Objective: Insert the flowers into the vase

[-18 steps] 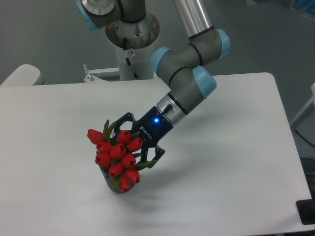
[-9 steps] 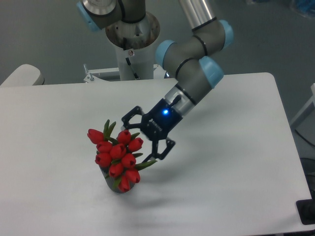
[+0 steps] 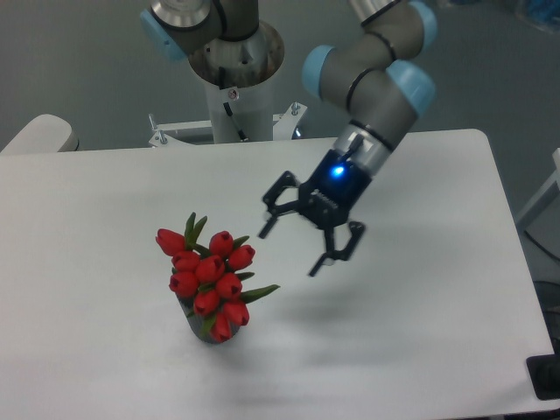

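On the left of the white worktop (image 3: 105, 201) stand the flowers (image 3: 208, 282), a tight bunch of red tulip buds with a few green leaves poking up and out to the side. They sit upright in the vase (image 3: 203, 333), which is almost wholly hidden: only a sliver of its dark base shows under the lowest buds, so I cannot see the mouth or how deep the stems go. The bunch spreads wider than what I can see of the vase and leans a little toward the camera. To the right of the flowers, apart from them and raised above the worktop, hangs my gripper (image 3: 292, 247). My jaws are spread wide and hold nothing; the fingers (image 3: 276, 203) point down and to the left, toward the bunch, with a clear gap of bare worktop between us. A blue light glows on my wrist (image 3: 335, 172), and my arm rises up and to the right behind it, out of the picture. I judge the insertion done: the flowers stand by themselves and nothing touches them. What is left is to draw away. That calls for moving up and to the right, without brushing the leaf (image 3: 260, 292) that reaches toward me.
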`<state>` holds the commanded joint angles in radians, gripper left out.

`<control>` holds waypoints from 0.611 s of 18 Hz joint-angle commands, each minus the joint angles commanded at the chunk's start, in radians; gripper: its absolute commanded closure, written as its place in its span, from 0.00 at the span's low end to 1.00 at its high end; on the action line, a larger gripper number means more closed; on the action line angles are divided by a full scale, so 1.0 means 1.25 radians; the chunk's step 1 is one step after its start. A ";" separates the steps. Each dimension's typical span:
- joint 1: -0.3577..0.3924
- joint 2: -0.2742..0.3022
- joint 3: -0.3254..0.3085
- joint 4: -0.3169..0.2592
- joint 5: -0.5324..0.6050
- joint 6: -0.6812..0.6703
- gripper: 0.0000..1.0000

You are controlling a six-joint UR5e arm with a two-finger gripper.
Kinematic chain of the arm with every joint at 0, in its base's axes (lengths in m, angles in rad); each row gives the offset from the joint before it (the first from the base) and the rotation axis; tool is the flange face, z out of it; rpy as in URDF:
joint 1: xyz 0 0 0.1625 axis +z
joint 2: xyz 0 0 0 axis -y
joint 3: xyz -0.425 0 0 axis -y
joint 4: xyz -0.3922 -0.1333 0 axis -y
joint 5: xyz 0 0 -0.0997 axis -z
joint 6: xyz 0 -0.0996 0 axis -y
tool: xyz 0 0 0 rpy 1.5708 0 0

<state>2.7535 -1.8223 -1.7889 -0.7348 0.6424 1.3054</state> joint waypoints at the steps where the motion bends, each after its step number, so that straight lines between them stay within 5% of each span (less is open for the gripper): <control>1: 0.000 -0.006 0.023 0.001 0.040 0.000 0.00; 4: 0.004 -0.021 0.101 -0.002 0.164 0.001 0.00; 11: -0.001 -0.091 0.263 -0.052 0.293 0.007 0.00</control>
<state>2.7520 -1.9357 -1.4606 -0.7992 1.0091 1.3146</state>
